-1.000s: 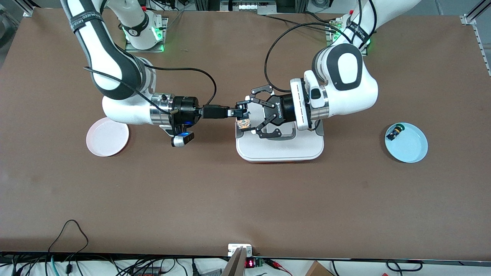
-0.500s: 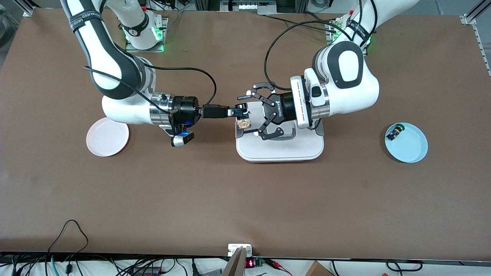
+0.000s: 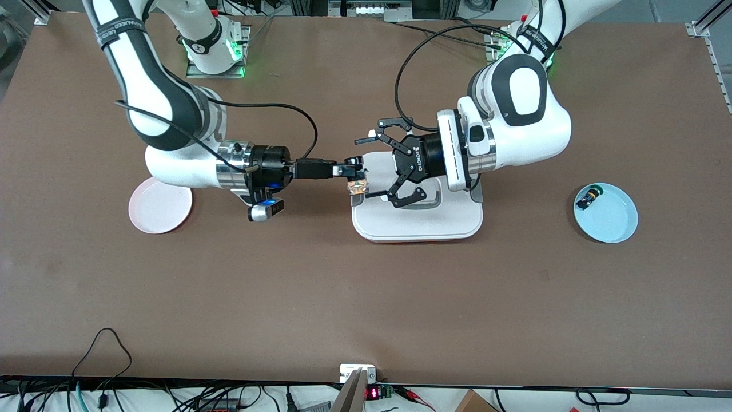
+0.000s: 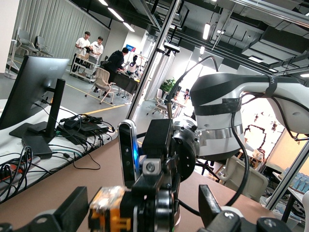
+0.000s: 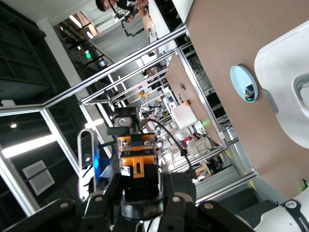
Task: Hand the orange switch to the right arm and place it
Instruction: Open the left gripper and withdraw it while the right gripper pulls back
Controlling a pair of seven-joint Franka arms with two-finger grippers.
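Note:
The orange switch (image 3: 358,186), a tiny black part with an orange end, hangs in the air over the rim of the white tray (image 3: 417,223) at the right arm's end. My right gripper (image 3: 353,170), slim and black, is shut on it. The right wrist view shows the switch (image 5: 137,162) gripped by its black body between the right gripper's (image 5: 142,195) fingers. My left gripper (image 3: 369,167), the claw-like one, stands open over the tray, its fingers spread either side of the switch and clear of it. In the left wrist view the switch (image 4: 107,212) sits between the left gripper's (image 4: 142,212) spread fingers (image 4: 73,209).
A pink plate (image 3: 160,205) lies at the right arm's end of the table. At the left arm's end a light blue plate (image 3: 615,223) holds a small black part with a green cap (image 3: 589,197). The tray carries a grey handle (image 3: 426,200).
The left gripper has opened off the switch and drawn back a little toward its own base. The right gripper keeps the switch and has shifted slightly toward the pink plate.

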